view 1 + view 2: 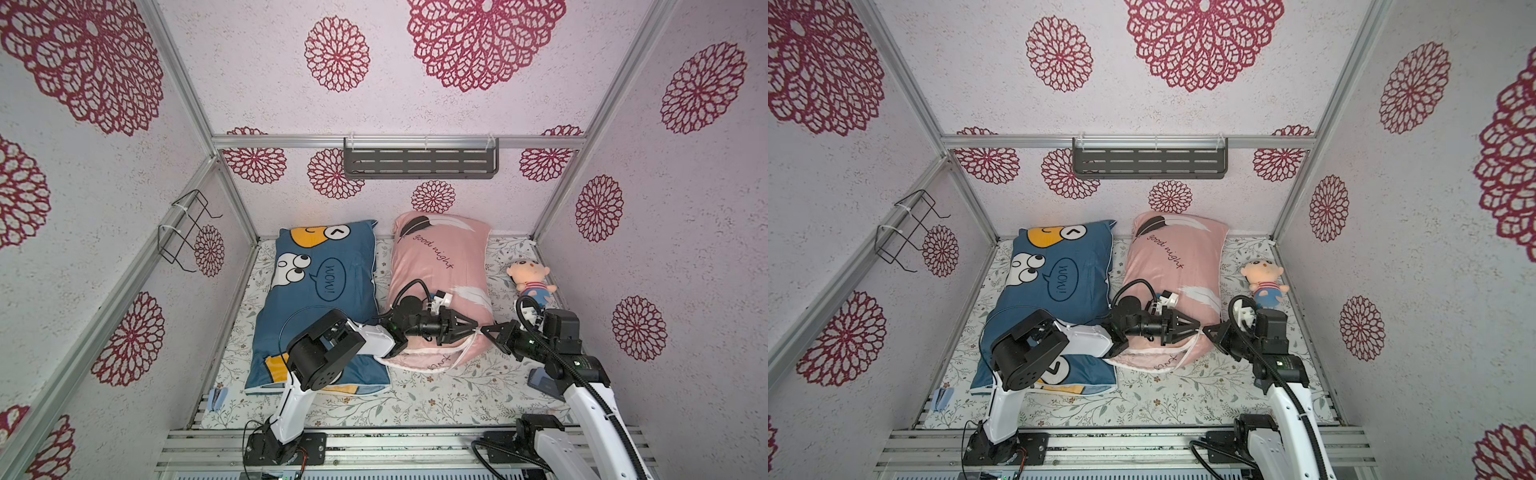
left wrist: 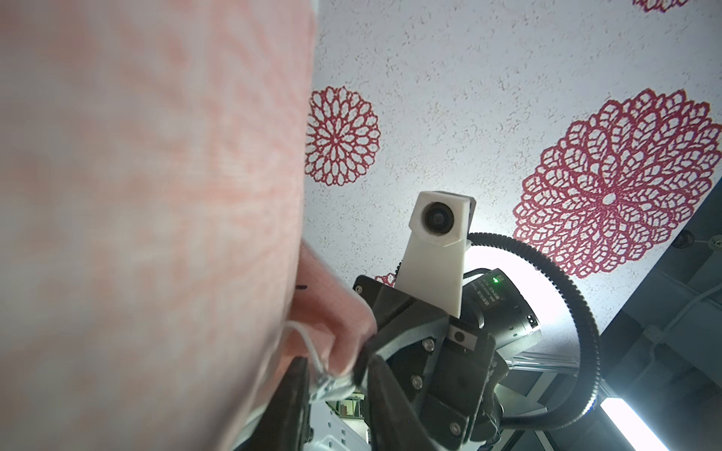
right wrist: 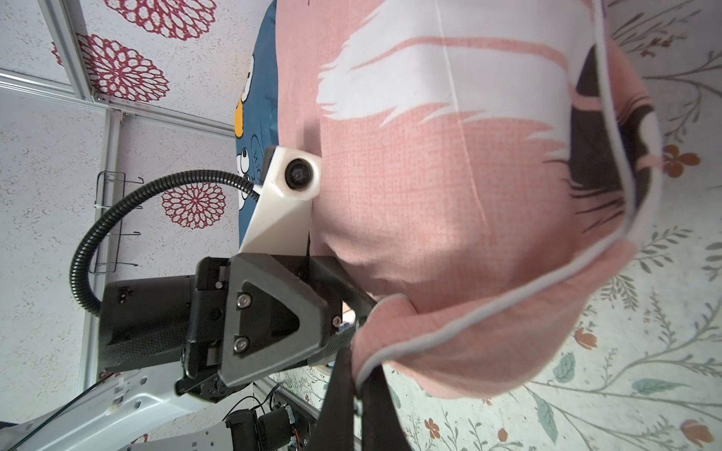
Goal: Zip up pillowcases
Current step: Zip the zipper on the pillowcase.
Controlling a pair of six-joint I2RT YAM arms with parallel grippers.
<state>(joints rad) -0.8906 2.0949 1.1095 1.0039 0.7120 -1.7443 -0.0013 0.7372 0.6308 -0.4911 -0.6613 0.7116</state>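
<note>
Pink pillowcase [image 1: 440,266], feather-printed with "good night" script and white-trimmed edge. Left tool [image 1: 477,328] sat part open around that edge; right tool [image 1: 484,331] clamped it alongside

The blue pillow [image 1: 353,257] has yellow and white cartoon faces with big black-and-white eyes. It also has a speech bubble drawn in dark lines. The pink pillow [image 1: 440,266] has white and black feathers, dark curly writing and a white cord along its edge. The doll [image 1: 530,278] has a peach face, a red-and-white striped top and blue bottoms. The sheet [image 1: 436,399] is white with grey-green leaves and small orange flowers. The walls [image 1: 415,108] are pale and speckled, with big dark red lacy flowers. The shelf [image 1: 419,163] is dark grey. The left arm [image 1: 291,403] and right arm [image 1: 590,409] are white with black parts.
</note>
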